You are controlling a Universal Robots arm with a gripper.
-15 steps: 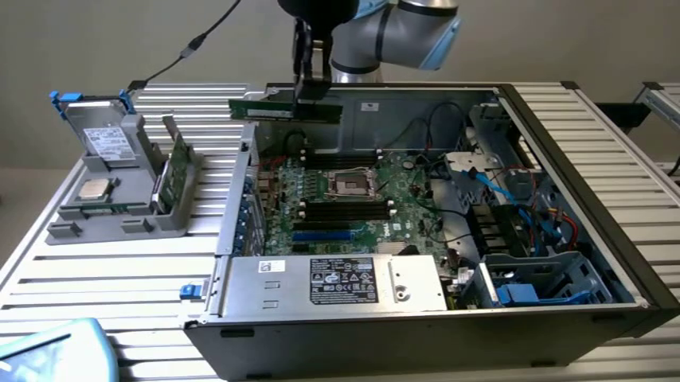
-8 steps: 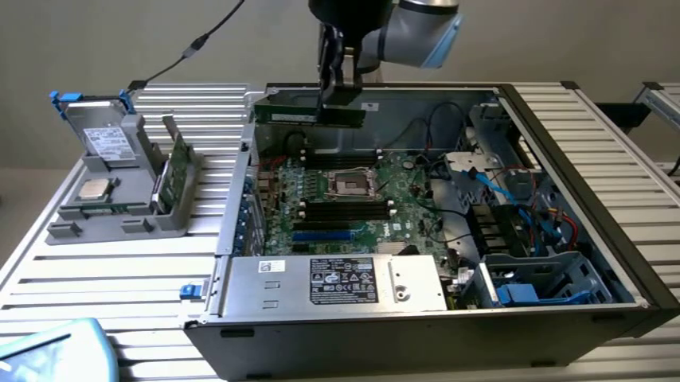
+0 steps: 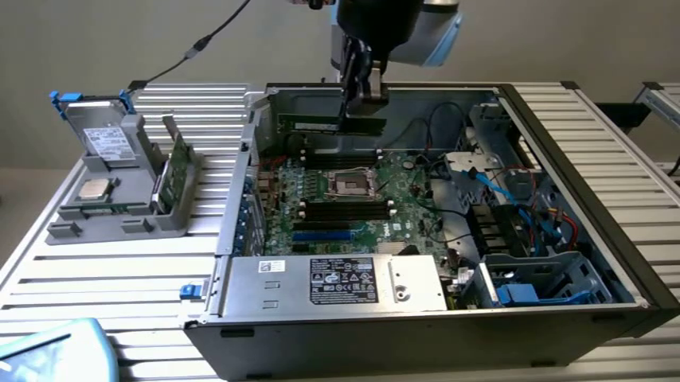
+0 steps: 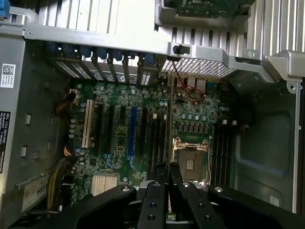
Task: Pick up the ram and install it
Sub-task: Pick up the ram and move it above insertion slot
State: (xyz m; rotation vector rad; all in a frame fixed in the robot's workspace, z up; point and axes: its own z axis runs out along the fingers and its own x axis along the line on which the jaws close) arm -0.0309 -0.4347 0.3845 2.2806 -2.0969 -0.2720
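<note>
My gripper point(image 3: 359, 99) hangs over the back of the open computer case point(image 3: 574, 119), shut on the ram point(image 3: 318, 124). The ram is a long, thin dark-green stick, held level and lengthwise above the motherboard point(image 3: 318, 199). Below it lie black memory slots point(image 3: 338, 161), with more of them point(image 3: 345, 212) on the other side of the processor socket point(image 3: 351, 185). In the wrist view the black fingers point(image 4: 153, 200) close on the ram point(image 4: 168, 143), seen edge-on as a thin line. It hangs over the board between the long slots point(image 4: 155, 138) and the socket point(image 4: 193, 162).
A grey holder point(image 3: 107, 215) on the exterior view's left carries a silver processor chip point(image 3: 95, 189), green cards point(image 3: 175, 167) and a drive point(image 3: 107, 143). Inside the case are the power supply point(image 3: 330, 282), blue and red cables point(image 3: 531, 207) and the metal walls.
</note>
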